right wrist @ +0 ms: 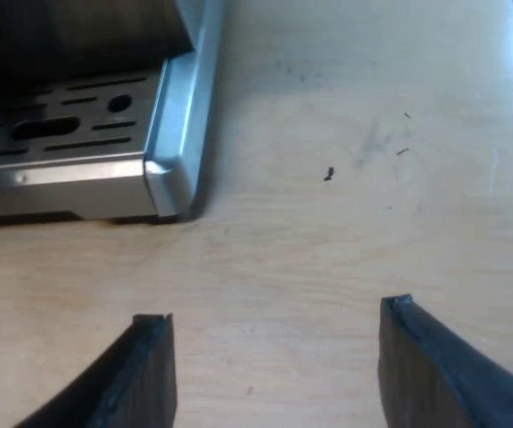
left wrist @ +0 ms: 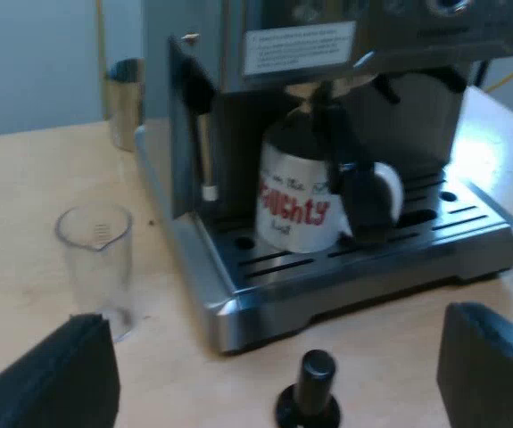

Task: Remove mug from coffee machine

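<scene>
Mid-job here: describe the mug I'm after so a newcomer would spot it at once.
Start at the coffee machine; on its slotted metal drip tray, under the brewing head, stands the mug. It is white with red lettering, unlike the clear measuring glass and the black-knobbed tamper, which both stand off the tray on the wooden table.

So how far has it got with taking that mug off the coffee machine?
Nothing looks done yet: the mug stands on the drip tray of the espresso machine. In hand: both sets of jaws are open and empty, the left jaws facing the machine near the tamper, the right jaws over the table by the tray's corner. Left: reach in, grip the mug, lift it away.
</scene>
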Robot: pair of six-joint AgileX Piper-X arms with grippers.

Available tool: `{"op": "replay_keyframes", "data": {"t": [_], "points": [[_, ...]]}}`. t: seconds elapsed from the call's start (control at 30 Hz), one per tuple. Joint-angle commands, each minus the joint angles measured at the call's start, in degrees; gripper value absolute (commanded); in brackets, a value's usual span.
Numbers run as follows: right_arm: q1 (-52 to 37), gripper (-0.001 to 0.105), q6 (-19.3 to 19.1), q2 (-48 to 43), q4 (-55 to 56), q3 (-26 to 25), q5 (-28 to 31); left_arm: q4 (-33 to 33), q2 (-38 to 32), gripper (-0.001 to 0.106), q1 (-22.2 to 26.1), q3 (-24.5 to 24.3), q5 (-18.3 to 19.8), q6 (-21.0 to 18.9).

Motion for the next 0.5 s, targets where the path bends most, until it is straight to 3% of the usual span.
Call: {"op": "replay_keyframes", "data": {"t": [0.03, 0.17, 0.2, 0.5], "points": [[0.2, 0.052, -1.38, 2.21, -0.85, -2.55, -2.02, -3.38, 3.91, 0.087, -4.48, -0.69, 0.92, -0.61], [1.53, 0.052, -3.18, 4.92, -1.04, -4.69, -2.95, -5.33, 6.94, 0.087, -8.3, -0.69, 0.92, -0.61], [3.36, 0.052, -5.81, 7.65, -1.04, -6.38, -2.95, -7.22, 8.71, 0.087, -9.75, -0.69, 0.92, -0.61], [10.78, 0.052, -8.44, 15.46, -4.18, -8.64, -2.95, -14.5, 16.51, 0.087, -12.58, -0.69, 0.92, -0.61]]}}
